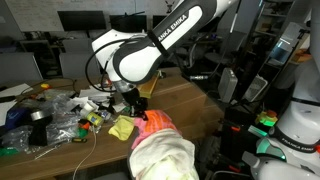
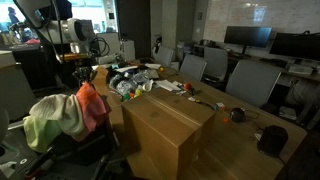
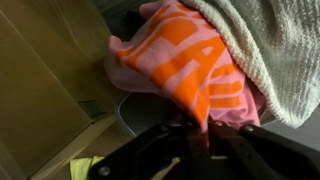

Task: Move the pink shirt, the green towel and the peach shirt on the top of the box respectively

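The pink shirt with orange stripes (image 3: 190,70) hangs off a pile of cloth on a chair; it shows in both exterior views (image 1: 155,124) (image 2: 91,106). My gripper (image 3: 193,135) is shut on a fold of it; it also shows from outside (image 1: 140,103) (image 2: 83,76). The pale green towel (image 3: 275,45) lies beside and under the shirt (image 1: 165,155) (image 2: 48,120). The cardboard box (image 2: 165,125) stands next to the pile, and its brown top (image 1: 185,100) and side (image 3: 40,80) are in view. I cannot make out a peach shirt.
A cluttered table (image 1: 45,115) with bags, tape and cables lies beyond the box. A yellow cloth (image 1: 122,127) lies near the box edge. Office chairs (image 2: 250,80) and monitors (image 2: 245,38) stand behind. A dark chair (image 3: 135,110) holds the pile.
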You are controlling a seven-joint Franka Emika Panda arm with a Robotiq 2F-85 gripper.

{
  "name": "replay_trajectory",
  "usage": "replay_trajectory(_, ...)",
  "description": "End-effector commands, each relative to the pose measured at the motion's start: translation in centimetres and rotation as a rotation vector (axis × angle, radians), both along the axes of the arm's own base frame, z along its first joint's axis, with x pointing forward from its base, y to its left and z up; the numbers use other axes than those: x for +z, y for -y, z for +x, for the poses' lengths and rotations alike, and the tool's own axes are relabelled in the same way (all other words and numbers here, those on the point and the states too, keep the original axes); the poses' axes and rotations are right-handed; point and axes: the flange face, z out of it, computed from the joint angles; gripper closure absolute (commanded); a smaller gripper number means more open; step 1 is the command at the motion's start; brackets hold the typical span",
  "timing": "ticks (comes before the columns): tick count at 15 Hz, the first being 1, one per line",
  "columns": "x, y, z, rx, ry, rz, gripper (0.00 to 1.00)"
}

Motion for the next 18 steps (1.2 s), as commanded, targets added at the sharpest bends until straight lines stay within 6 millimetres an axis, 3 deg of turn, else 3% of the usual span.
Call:
replay_trajectory(1, 4.6, -0.1, -1.4, -0.065, 0.031, -0.015, 0.98)
replay_trajectory(6, 11.3, -0.7, -3.2, -0.136, 0.091, -0.04, 0.98)
replay_trajectory(10, 16.7, 1.1, -3.5, -0.188, 0.114, -0.061, 0.98)
replay_trajectory(14, 21.5, 5.2, -3.2, -0.248, 0.11, -0.055, 0.98)
replay_trajectory(18, 25.1, 11.3, -3.0, -0.359, 0.119, 0.018, 0.98)
